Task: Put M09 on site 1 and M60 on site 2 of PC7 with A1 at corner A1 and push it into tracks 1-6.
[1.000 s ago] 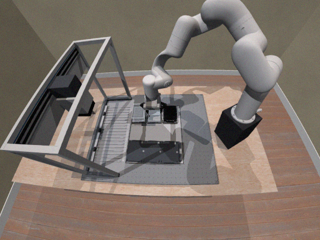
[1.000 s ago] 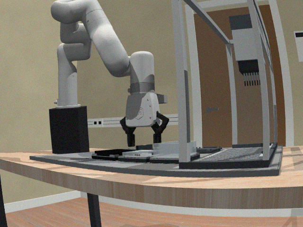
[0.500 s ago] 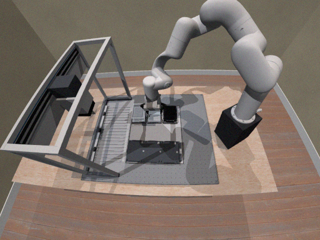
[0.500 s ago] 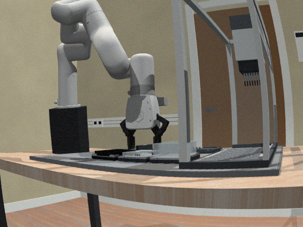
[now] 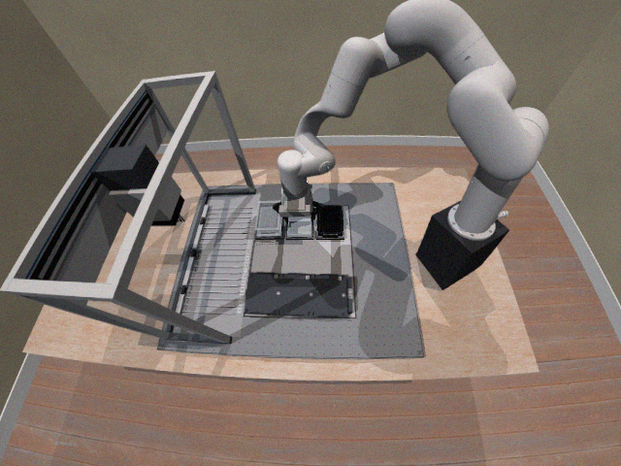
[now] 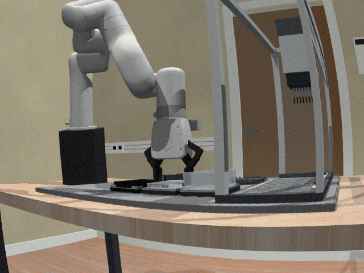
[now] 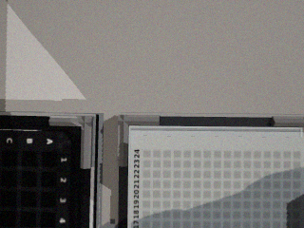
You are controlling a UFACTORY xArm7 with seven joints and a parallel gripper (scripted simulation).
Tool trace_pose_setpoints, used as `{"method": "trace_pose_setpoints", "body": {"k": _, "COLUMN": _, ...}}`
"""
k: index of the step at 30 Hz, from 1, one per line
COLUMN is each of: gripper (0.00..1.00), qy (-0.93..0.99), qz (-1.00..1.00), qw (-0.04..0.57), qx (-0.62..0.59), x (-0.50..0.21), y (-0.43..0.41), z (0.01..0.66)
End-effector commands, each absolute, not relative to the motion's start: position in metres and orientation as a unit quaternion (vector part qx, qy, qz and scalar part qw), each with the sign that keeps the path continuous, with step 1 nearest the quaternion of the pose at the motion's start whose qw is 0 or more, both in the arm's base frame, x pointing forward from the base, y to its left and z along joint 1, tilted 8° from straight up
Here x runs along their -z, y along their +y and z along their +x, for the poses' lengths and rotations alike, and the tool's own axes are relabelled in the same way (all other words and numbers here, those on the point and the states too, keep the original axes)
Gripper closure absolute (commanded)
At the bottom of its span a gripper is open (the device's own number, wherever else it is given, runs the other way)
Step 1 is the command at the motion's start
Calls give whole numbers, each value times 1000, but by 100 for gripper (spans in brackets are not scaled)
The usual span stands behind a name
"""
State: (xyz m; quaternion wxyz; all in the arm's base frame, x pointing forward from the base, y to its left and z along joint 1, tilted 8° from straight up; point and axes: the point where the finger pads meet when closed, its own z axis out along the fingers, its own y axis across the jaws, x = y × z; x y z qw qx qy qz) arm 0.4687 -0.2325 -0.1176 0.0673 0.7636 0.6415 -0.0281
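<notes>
Sitting in the middle nest of the row beside the apron, the pale 384-well plate [image 7: 216,178] lies directly under the tool [image 6: 173,170], whose fingers stand fully apart and hold nothing. Next to it sits the black plate [image 7: 38,180]; the carrier [image 5: 298,294] lies on the apron, on the grey worktop [image 5: 391,331].

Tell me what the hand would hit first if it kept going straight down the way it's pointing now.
Most likely the pale 384-well plate in the middle nest. The open hand points down with its fingers either side of that plate, so they may slip past its edges and reach the nest first; depth is hard to judge.
</notes>
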Motion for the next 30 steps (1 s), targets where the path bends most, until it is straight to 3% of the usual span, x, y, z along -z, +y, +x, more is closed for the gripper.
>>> {"method": "trace_pose_setpoints", "body": {"k": 1, "gripper": 0, "qy": 642, "qz": 763, "qw": 69, "qx": 27, "x": 120, "y": -233, "z": 471}}
{"method": "trace_pose_setpoints", "body": {"k": 20, "gripper": 0, "qy": 642, "qz": 763, "qw": 69, "qx": 27, "x": 120, "y": -233, "z": 471}}
{"method": "trace_pose_setpoints", "body": {"k": 21, "gripper": 100, "qy": 642, "qz": 763, "qw": 69, "qx": 27, "x": 119, "y": -233, "z": 471}}
{"method": "trace_pose_setpoints", "body": {"k": 30, "gripper": 100, "qy": 642, "qz": 763, "qw": 69, "qx": 27, "x": 119, "y": -233, "z": 471}}
